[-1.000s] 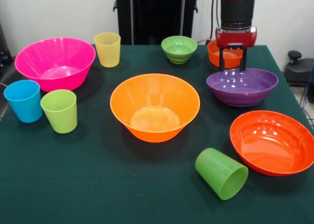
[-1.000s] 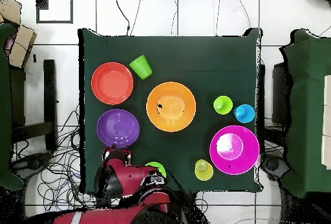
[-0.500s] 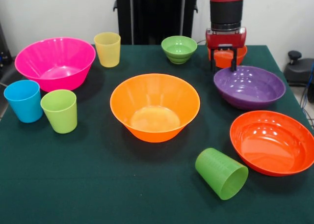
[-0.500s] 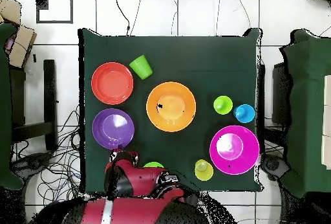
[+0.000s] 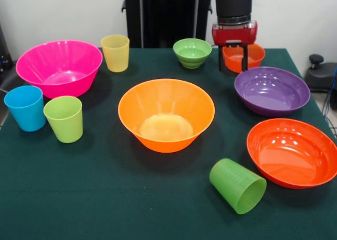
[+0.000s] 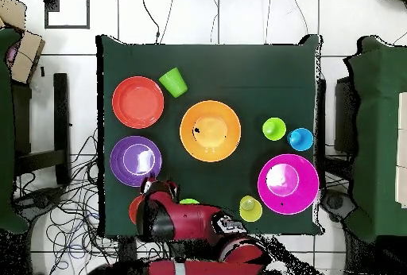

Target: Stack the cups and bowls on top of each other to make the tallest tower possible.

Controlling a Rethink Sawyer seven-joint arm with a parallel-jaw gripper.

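I see nothing stacked on the green surface (image 5: 105, 198); every cup and bowl sits alone. Going left to right in the front view: the blue cup (image 5: 25, 108) and the lime green cup (image 5: 64, 118) stand upright side by side, far off to the left of my hand and nearer the camera. The large pink bowl (image 5: 59, 67) sits behind them, with the yellow cup (image 5: 115, 52) upright just past its rim. The large orange bowl (image 5: 166, 114) sits mid-surface, left of the hand and toward the camera. The small green bowl (image 5: 192, 52) is just left of the hand. The darker green cup (image 5: 238, 186) lies on its side, well in front of the hand. My hand (image 5: 232, 66) hangs straight down just in front of the small orange bowl (image 5: 244, 57), its two black fingers (image 5: 244, 57) apart with nothing between them; the bowl's rim lies behind them, and I cannot tell whether they touch it. The purple bowl (image 5: 271, 90) sits just right of the hand and forward, glossy and upright. The shallow red-orange bowl (image 5: 293, 152) lies beyond that, close to the toppled cup.
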